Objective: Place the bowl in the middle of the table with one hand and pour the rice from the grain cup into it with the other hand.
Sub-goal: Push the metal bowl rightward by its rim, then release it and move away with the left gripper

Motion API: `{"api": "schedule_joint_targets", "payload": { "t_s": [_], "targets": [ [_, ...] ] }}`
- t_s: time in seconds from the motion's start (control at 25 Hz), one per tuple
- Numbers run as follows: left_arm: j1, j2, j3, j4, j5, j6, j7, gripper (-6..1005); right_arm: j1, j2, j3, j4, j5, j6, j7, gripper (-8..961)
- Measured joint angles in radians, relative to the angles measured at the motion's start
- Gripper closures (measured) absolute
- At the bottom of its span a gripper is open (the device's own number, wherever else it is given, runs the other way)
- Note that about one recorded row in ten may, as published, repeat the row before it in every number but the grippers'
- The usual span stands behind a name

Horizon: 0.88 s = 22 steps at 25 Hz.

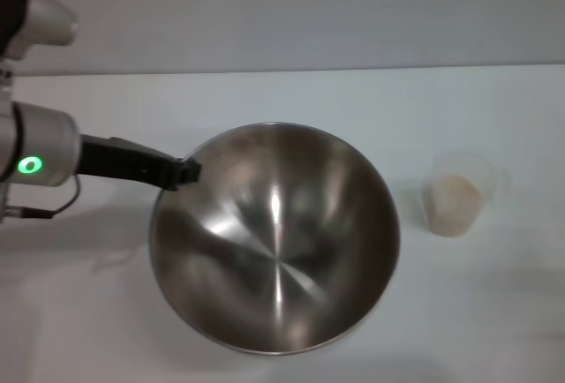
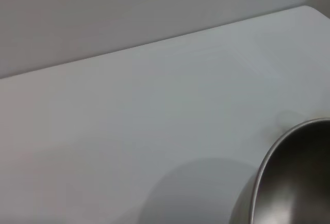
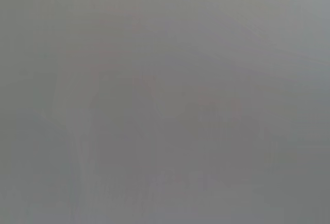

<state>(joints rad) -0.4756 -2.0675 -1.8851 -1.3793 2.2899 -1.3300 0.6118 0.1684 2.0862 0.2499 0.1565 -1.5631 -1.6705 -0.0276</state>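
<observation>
My left end effector (image 1: 187, 172) is clamped on the rim of the stainless-steel bowl (image 1: 275, 237), which sits near the middle of the desk (image 1: 265, 96). I should set it flat before releasing. The grain cup (image 1: 459, 196) of rice (image 1: 455, 196) stands close by to its right; my right end effector is out of view.

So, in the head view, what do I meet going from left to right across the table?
Left gripper at the bowl's rim → bowl → grain cup holding rice, standing close to the bowl on the table.
</observation>
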Motion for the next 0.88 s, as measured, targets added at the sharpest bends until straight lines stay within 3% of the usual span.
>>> {"api": "schedule_joint_targets", "payload": {
  "t_s": [0.44, 0.88],
  "targets": [
    [-0.102, -0.002, 0.096, 0.143, 0.000, 0.128, -0.001, 947, -0.006, 0.002, 0.000, 0.000, 0.000, 0.002, 0.000, 185],
    [-0.104, 0.001, 0.114, 0.181, 0.010, 0.189, 0.001, 939, -0.009, 0.002, 0.000, 0.000, 0.000, 0.007, 0.000, 186]
  ]
}}
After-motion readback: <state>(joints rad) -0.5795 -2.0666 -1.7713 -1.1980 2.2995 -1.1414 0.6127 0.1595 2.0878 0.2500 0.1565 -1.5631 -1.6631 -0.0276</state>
